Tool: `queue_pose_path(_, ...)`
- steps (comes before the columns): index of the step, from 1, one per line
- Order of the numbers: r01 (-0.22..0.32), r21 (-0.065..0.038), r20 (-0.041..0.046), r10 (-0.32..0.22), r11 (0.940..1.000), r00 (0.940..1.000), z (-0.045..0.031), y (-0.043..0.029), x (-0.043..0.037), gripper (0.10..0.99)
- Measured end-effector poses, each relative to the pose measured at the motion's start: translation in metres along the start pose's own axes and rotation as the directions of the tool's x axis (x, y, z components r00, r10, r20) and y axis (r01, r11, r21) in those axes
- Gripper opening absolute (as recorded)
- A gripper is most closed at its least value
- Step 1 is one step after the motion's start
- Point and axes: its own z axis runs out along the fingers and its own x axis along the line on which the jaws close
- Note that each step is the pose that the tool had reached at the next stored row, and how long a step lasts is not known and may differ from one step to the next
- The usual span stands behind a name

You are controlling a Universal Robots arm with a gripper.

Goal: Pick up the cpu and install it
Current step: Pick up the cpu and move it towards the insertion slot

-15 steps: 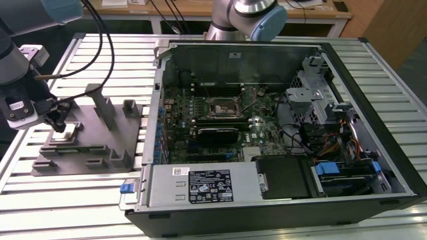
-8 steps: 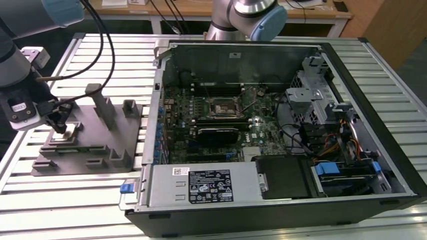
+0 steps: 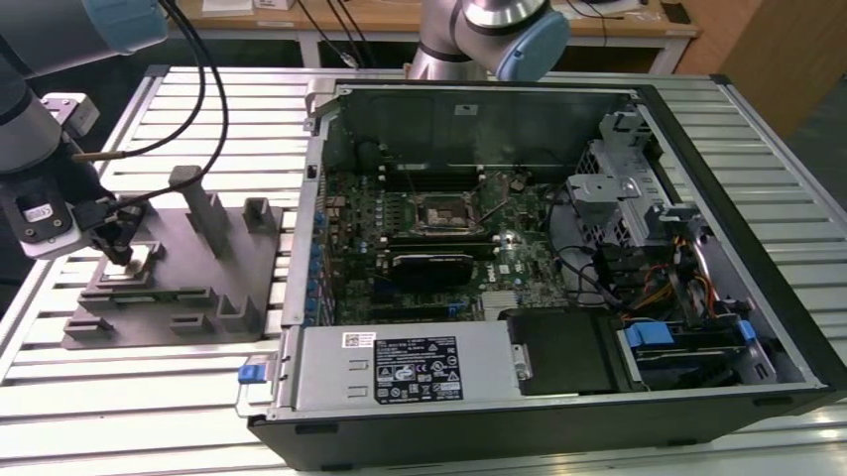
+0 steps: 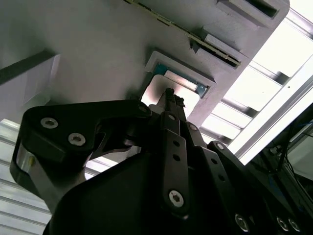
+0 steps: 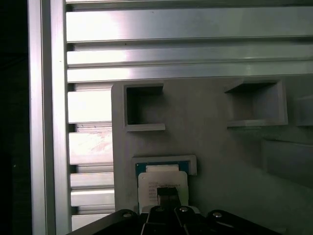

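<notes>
At about 9 o'clock in the exterior view, the one gripper [image 3: 122, 253] stood low over the single grey fixture [image 3: 198, 258] on the slatted bench [image 3: 133, 397]. In both wrist views its jaws were pressed together, with the narrow tips over the middle of the one cpu [image 5: 151, 181], which lay flat in a shallow blue-edged recess of the fixture. Whether the tips touched its pale top could not be told. Two empty square pockets [image 5: 144, 105] sat just beyond the recess. At 3 o'clock of the fixture lay one open computer case [image 3: 477, 119], its one black socket [image 3: 437, 211] bare.
</notes>
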Motion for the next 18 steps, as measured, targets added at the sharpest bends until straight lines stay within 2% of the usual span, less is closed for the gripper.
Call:
queue_pose_path(3,0.000,0.000,0.0000,0.000,1.0000,1.0000,0.0000,0.0000,0.0000,0.165)
queue_pose_path(4,0.001,0.000,0.0000,-0.001,1.0000,1.0000,0.0000,0.0000,0.0000,0.290)
queue_pose_path(5,0.001,0.000,0.0000,-0.001,1.0000,1.0000,0.0000,0.0000,0.0000,0.467)
queue_pose_path(8,0.002,0.000,0.0000,-0.002,1.0000,1.0000,0.0000,0.0000,0.0000,0.643)
queue_pose_path(9,0.002,0.000,0.0000,-0.002,1.0000,1.0000,0.0000,0.0000,0.0000,0.643)
queue_pose_path(10,0.002,0.000,0.0000,-0.002,1.0000,1.0000,0.0000,0.0000,0.0000,0.702)
queue_pose_path(11,0.002,0.000,-0.0001,-0.002,1.0000,1.0000,0.0000,0.0000,0.0000,0.702)
queue_pose_path(13,0.003,0.000,-0.0001,-0.003,1.0000,1.0000,0.0000,0.0000,0.0000,0.816)
queue_pose_path(14,0.003,0.000,-0.0001,-0.003,1.0000,1.0000,0.0000,0.0000,0.0000,0.816)
queue_pose_path(15,0.003,0.000,-0.0001,-0.003,1.0000,1.0000,0.0000,0.0000,0.0000,0.882)
queue_pose_path(18,0.003,0.000,0.0002,-0.003,1.0000,1.0000,0.0023,0.0000,-0.0001,0.882)
